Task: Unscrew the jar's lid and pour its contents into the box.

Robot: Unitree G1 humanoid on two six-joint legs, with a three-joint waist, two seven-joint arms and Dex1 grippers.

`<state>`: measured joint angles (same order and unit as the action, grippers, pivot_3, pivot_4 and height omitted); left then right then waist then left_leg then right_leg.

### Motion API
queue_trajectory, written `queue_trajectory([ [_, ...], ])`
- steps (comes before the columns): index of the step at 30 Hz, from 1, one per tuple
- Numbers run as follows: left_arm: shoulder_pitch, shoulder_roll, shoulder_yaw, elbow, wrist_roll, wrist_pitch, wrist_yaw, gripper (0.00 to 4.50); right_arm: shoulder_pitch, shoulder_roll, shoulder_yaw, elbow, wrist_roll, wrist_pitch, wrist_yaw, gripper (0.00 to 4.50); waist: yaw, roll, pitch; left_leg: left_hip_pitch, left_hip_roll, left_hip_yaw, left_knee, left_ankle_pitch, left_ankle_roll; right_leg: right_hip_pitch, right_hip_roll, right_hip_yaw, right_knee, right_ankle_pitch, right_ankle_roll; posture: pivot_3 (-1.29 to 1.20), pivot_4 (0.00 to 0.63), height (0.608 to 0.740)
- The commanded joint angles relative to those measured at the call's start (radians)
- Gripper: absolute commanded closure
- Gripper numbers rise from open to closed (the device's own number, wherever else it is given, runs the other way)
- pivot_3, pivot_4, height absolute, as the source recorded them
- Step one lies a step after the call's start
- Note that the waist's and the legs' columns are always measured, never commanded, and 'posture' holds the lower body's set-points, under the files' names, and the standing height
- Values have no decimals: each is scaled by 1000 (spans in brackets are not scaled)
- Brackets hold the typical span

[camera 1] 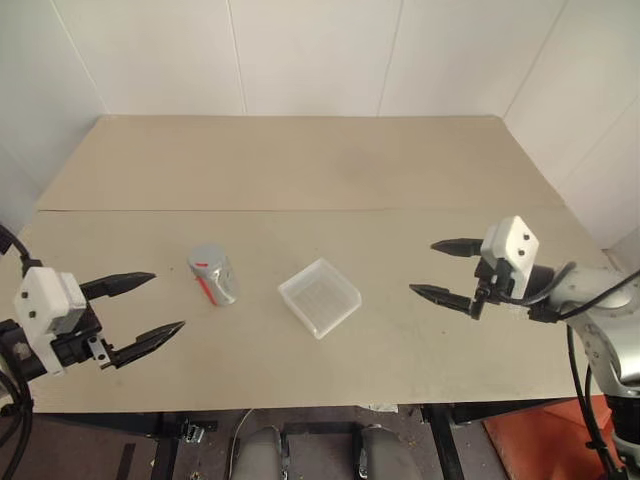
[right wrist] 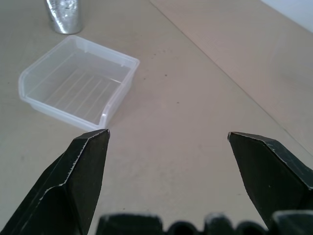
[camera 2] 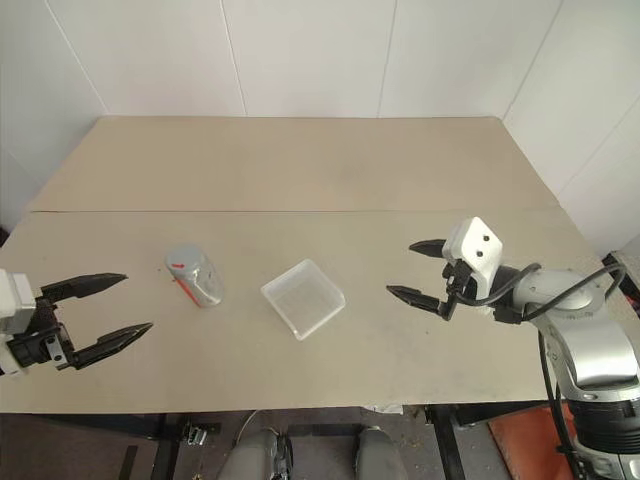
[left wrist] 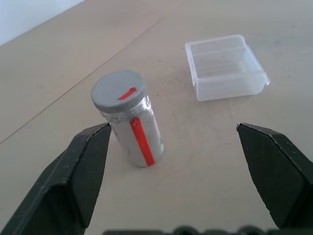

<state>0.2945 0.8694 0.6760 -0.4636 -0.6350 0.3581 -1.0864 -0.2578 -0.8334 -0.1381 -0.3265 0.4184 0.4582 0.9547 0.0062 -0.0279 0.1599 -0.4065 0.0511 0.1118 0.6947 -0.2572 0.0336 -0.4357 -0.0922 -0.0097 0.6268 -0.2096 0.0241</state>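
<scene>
The silvery jar (camera 1: 214,275) with a red stripe stands upright on the table, left of centre, with its grey lid (left wrist: 119,90) screwed on. The contents are hidden inside. The clear plastic box (camera 1: 320,297) sits empty just right of the jar. My left gripper (camera 1: 150,310) hovers open to the left of the jar, pointing at it, apart from it. My right gripper (camera 1: 440,268) hovers open to the right of the box, aimed toward it, with nothing between its fingers. In the right wrist view the box (right wrist: 78,88) lies ahead with the jar (right wrist: 62,14) behind it.
The tan table (camera 1: 300,170) runs back to white walls, with a seam across its middle. An orange object (camera 1: 540,440) lies on the floor beyond the table's front right corner.
</scene>
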Motion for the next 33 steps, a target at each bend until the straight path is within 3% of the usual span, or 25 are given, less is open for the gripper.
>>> queue_trajectory([
  [1,-10,1,21,-27,-34,12,10,20,2,-9,-41,-49,30,12,-11,0,1,0,0,0,0,0,0,0,0,0,0,0,0,0,0,0,150,740],
  [5,-26,-43,-15,-22,31,-21,88,20,24,-30,-30,-55,4,9,-12,0,2,0,0,0,0,0,0,0,0,0,0,0,0,0,0,0,150,740],
  [12,163,-163,92,-155,18,-37,128,20,-120,-20,11,15,39,-3,47,0,-21,0,0,1,0,-1,0,0,0,0,0,1,0,0,0,0,150,740],
  [16,153,-233,29,-178,87,-36,259,20,-199,3,54,40,80,-2,120,0,-16,0,0,1,0,-1,0,0,0,1,0,1,0,0,0,0,150,740],
  [20,92,-339,-117,-170,167,-51,399,20,-271,28,123,57,76,-41,207,0,-9,0,0,2,-1,-2,0,0,0,4,0,1,0,0,0,0,150,740],
  [26,-7,-454,-264,-76,301,-158,523,20,-358,82,186,80,68,-38,237,0,-8,-1,-1,2,-1,-2,1,0,0,4,0,0,0,0,0,0,150,740],
  [33,-108,-463,-318,73,389,-264,575,20,-372,103,184,89,65,-65,250,0,-7,-1,-1,2,-1,-2,1,0,0,4,0,-1,0,1,-1,0,150,740],
])
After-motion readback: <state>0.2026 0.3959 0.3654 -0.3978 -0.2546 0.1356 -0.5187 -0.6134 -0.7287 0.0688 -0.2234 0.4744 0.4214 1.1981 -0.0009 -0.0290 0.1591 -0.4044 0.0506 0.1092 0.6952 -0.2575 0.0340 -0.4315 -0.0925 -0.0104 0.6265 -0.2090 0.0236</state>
